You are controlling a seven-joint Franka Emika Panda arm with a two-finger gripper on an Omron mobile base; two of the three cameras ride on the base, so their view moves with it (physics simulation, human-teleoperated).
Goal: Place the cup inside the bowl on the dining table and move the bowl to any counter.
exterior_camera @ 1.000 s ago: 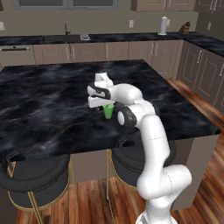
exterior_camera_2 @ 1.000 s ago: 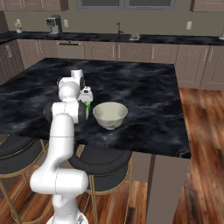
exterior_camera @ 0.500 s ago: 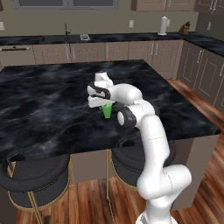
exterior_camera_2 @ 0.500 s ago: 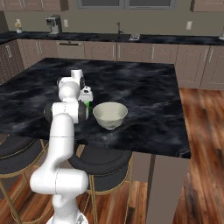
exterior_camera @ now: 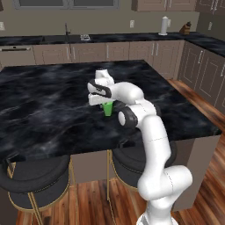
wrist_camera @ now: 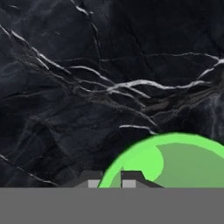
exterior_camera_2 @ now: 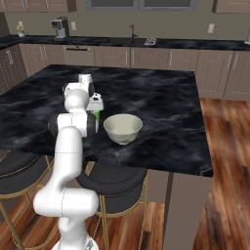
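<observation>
The claw point(wrist_camera: 109, 181) is drawn in narrow, its two dark tips pinching the near wall of the cup point(wrist_camera: 175, 162) between them, one tip outside the rim and one just inside. Gripping by the rim this way makes sense: the green tumbler is small and tapered, and a pinch on the wall lets it be lifted straight up and lowered into something wider without the fingers getting in the way. In the left base view the cup point(exterior_camera: 107, 108) stands upright directly beneath the claw point(exterior_camera: 104, 103), its foot just off the dining table point(exterior_camera: 44, 105), so the lift looks just begun. Just beside the claw, on the side away from the arm's elbow, sits the bowl point(exterior_camera_2: 123, 128), open side up and close enough that only a short carry should be needed. Well beyond both, along the far wall, runs the counter point(exterior_camera_2: 161, 43), where the bowl must finally go.
</observation>
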